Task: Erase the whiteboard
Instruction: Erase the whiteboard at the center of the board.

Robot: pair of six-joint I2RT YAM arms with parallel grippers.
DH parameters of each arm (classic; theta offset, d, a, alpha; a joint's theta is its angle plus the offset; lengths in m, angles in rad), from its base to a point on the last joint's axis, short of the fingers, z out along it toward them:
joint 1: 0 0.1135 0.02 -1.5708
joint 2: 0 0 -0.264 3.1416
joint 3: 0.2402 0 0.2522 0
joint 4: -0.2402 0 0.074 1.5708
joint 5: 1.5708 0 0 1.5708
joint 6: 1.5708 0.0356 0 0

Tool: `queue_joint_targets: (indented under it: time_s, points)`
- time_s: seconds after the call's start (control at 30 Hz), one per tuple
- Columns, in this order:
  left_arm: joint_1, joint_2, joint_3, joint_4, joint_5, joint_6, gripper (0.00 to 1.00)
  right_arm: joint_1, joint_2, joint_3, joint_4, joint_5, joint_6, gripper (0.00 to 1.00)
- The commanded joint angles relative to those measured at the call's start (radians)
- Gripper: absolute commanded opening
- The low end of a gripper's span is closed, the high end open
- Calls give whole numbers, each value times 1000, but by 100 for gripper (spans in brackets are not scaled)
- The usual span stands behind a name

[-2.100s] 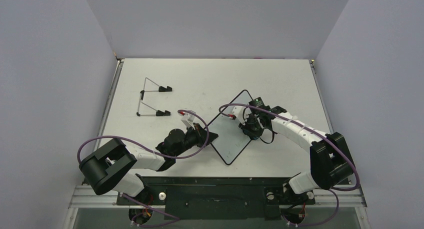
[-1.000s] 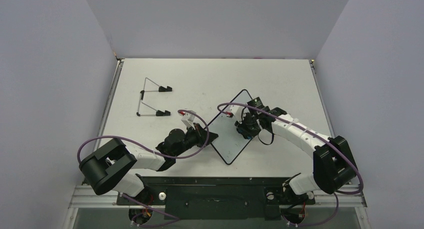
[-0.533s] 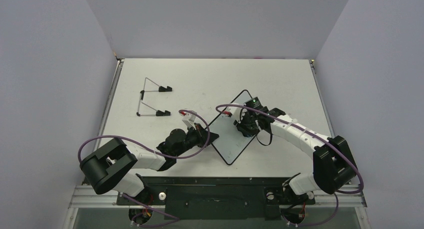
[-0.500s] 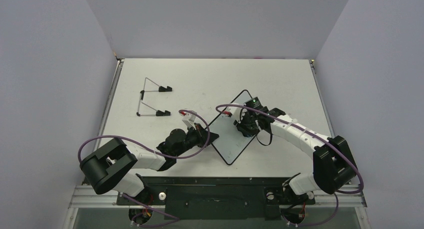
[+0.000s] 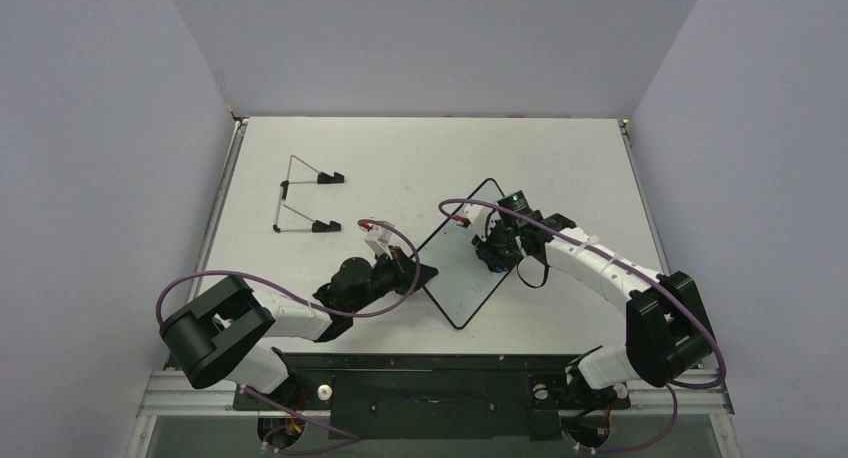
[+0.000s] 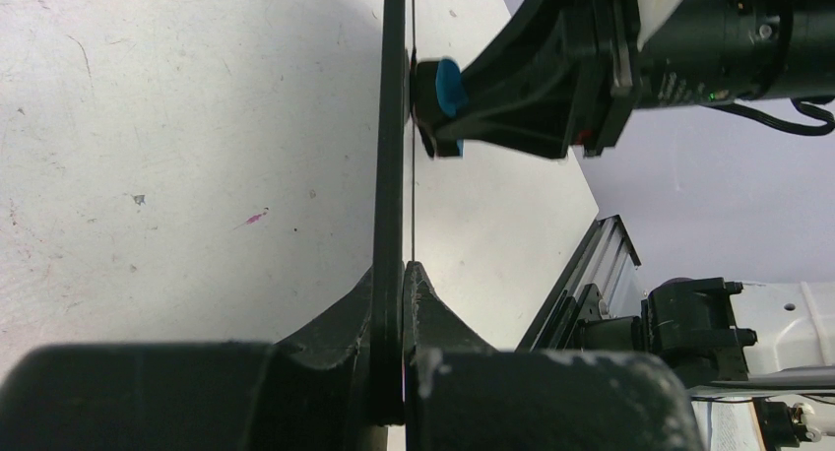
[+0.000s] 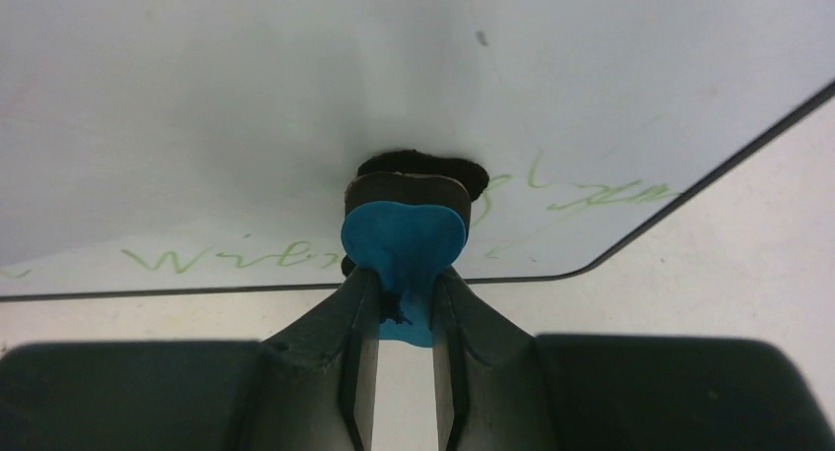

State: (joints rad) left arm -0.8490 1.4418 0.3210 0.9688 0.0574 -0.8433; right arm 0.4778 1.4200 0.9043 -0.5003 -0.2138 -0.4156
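The whiteboard (image 5: 456,281) lies as a diamond at the table's middle, white with a thin black rim. My left gripper (image 5: 424,273) is shut on its left corner; in the left wrist view the board (image 6: 392,126) shows edge-on between the fingers (image 6: 425,303). My right gripper (image 5: 495,255) is shut on a blue-and-black eraser (image 7: 404,232) pressed onto the board's face (image 7: 295,87). Faint green handwriting (image 7: 226,259) runs along the board's near edge on both sides of the eraser. The eraser (image 6: 448,87) also shows in the left wrist view, touching the board.
A thin wire stand with black feet (image 5: 305,200) lies at the table's back left. The white table (image 5: 450,158) is walled by grey panels on three sides. A metal rail (image 5: 430,388) with both arm bases runs along the near edge.
My right gripper has slid the eraser a short way back and forth over the board's right part. The left arm and the board have stayed put.
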Motion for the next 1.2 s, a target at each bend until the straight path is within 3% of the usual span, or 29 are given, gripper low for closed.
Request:
queue_joint_targets:
  time_s: [0.0, 0.27, 0.6, 0.73, 0.97, 1.17]
  points:
    - [-12, -8, 47, 84, 58, 18, 0, 11, -3, -5, 75, 30, 15, 0]
    - [-11, -23, 49, 67, 59, 28, 0, 114, -28, -3, -64, -214, -137, 0]
    - [-12, -20, 55, 64, 71, 35, 0, 4, -39, -24, 101, 38, 14, 0]
    - [-12, -21, 54, 69, 76, 35, 0, 17, -37, -31, 72, 3, -13, 0]
    - [-12, -32, 43, 70, 74, 34, 0, 105, -20, -6, -72, -236, -152, 0]
    - [-12, -24, 47, 73, 74, 33, 0, 35, -39, -10, 16, -138, -48, 0]
